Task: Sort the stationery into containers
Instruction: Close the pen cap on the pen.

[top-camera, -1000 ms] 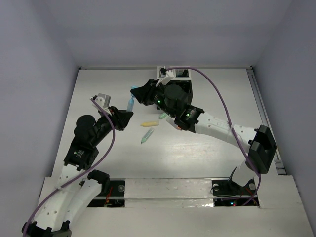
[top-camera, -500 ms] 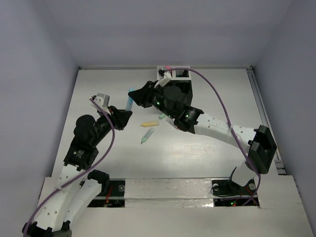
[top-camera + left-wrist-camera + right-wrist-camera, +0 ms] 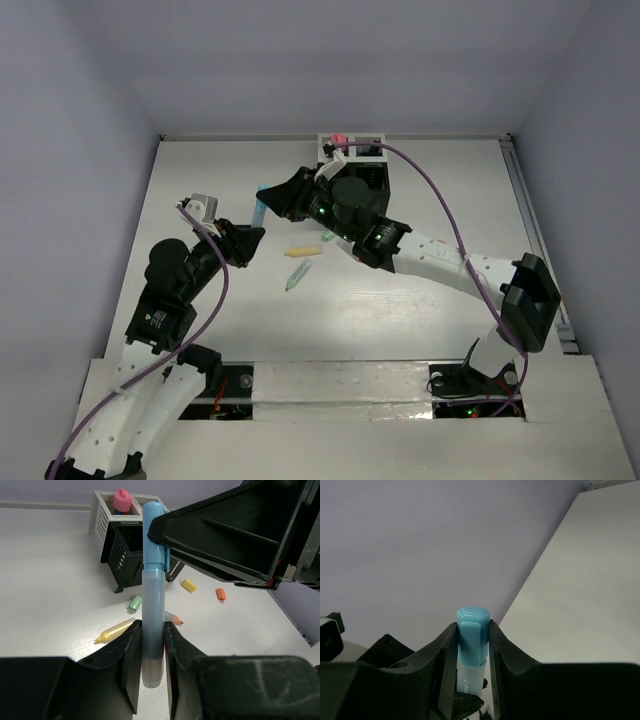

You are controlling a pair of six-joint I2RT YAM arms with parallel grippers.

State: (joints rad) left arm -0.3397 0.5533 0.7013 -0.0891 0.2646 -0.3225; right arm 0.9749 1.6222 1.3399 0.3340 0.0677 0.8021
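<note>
A light blue marker (image 3: 260, 206) hangs in the air left of the containers (image 3: 357, 170), a mesh organizer with black and white compartments. My left gripper (image 3: 152, 628) is shut on the marker's barrel (image 3: 152, 605). My right gripper (image 3: 472, 628) is shut on its blue cap (image 3: 472, 625) from the other end. A pink tube (image 3: 122, 500) stands in a white compartment (image 3: 102, 511). On the table lie a yellow marker (image 3: 298, 251), a green pen (image 3: 297, 277) and a green cap (image 3: 328, 236).
A yellow cap (image 3: 188, 585), an orange cap (image 3: 220, 594) and an orange-tipped pencil (image 3: 175, 620) lie near the black compartment (image 3: 125, 547). The right arm (image 3: 430, 255) stretches across the table's middle. Walls close in the table's back and sides.
Both grippers, with the blue marker between them, have drifted slightly left and toward the front. The pink tube now shows above the organizer.
</note>
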